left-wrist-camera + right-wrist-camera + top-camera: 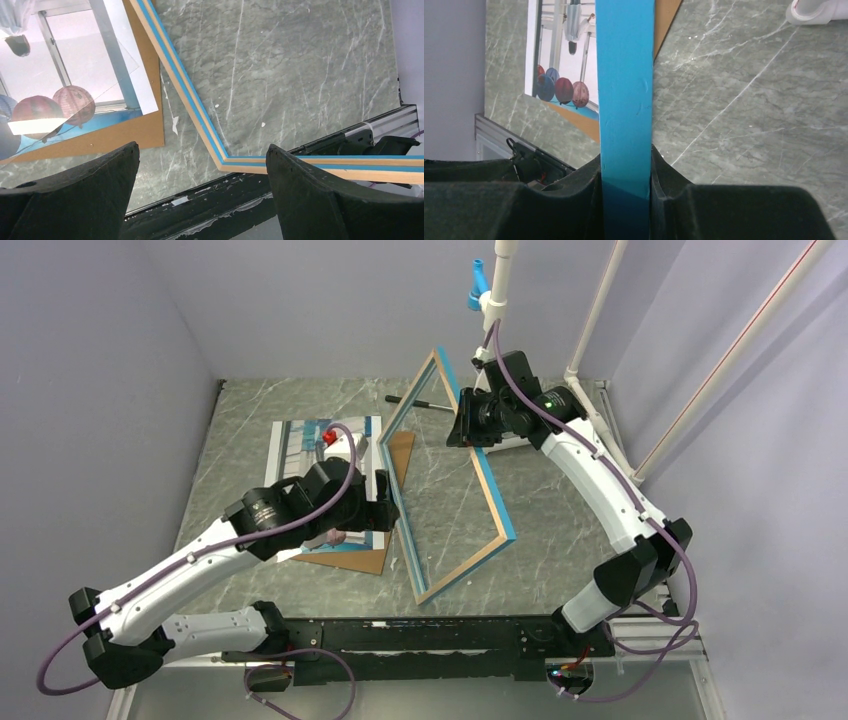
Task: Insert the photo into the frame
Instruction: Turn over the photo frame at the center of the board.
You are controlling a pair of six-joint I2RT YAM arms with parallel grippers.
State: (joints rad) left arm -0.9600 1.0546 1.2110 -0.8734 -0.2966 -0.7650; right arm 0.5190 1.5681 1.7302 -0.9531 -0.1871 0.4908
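Rails of turquoise and pale wood make up the frame (467,567), which stands tilted in the middle of the overhead view, its far corner lifted high toward the top of the picture and its near corner low by the bottom edge of the counter (550,575); whether that low corner touches the counter cannot be told. The right fingers (462,430) reach in from the right and pinch the frame's upper right rail, and in the right wrist view the blue rail (625,90) runs straight up the centre, squeezed between the two black pads (674,200). The photo (300,445) lies flat, picture side up, left of centre, on a brown board (355,561) that shows past its lower edge; it sits just beside the frame's left rail and outside the frame. The left arm crosses over the photo's lower part. The left fingers (385,502) hover spread wide, holding nothing, by the frame's left rail; in the left wrist view they (90,195) fill the bottom corners, with the frame's corner (220,160) between them, and the photo (75,75) and brown board (145,135) at upper left. A black-handled tool (420,402) lies on the counter beyond the frame, and a white pipe (500,270) rises at the top.
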